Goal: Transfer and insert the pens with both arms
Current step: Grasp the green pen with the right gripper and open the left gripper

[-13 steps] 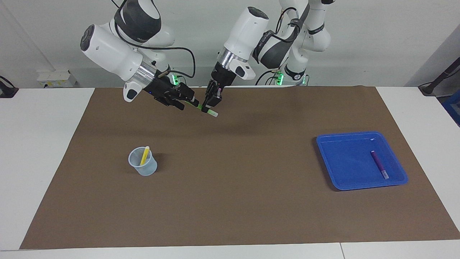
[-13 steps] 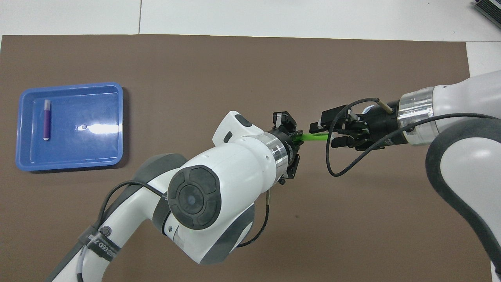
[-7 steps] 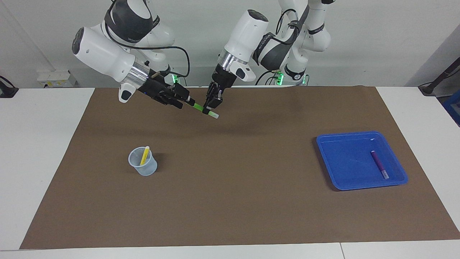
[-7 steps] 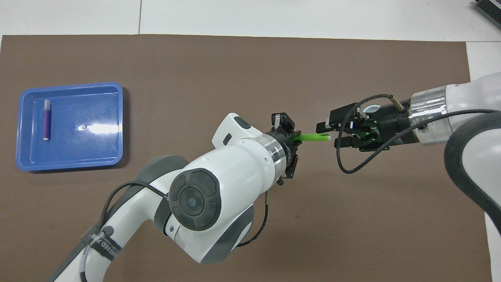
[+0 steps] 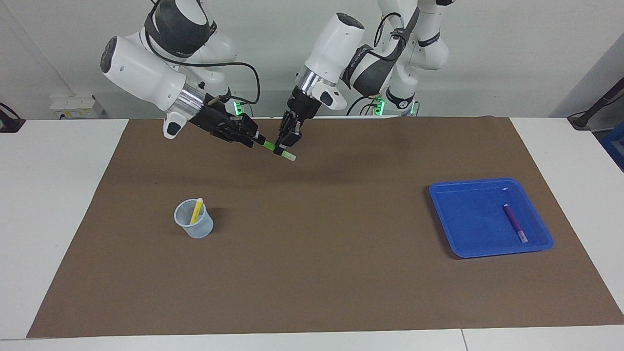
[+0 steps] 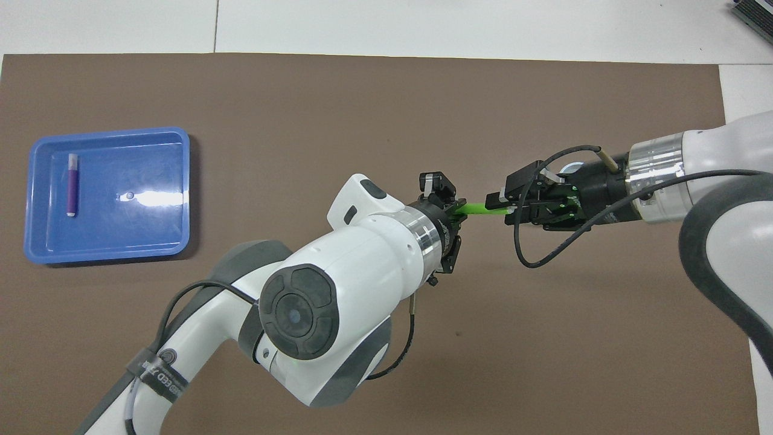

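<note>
The green pen (image 5: 278, 150) is held up in the air over the brown mat (image 5: 312, 273), tilted, its long side running from one arm's end toward the other, white tip low. The left gripper (image 5: 284, 145) is pinching it. The right gripper (image 5: 254, 140) is at its other end; whether it is pinching cannot be told. The cup (image 5: 194, 220) with the yellow pen (image 5: 196, 210) is seen only in the facing view. The purple pen (image 6: 72, 193) lies in the blue tray (image 6: 36, 181).
</note>
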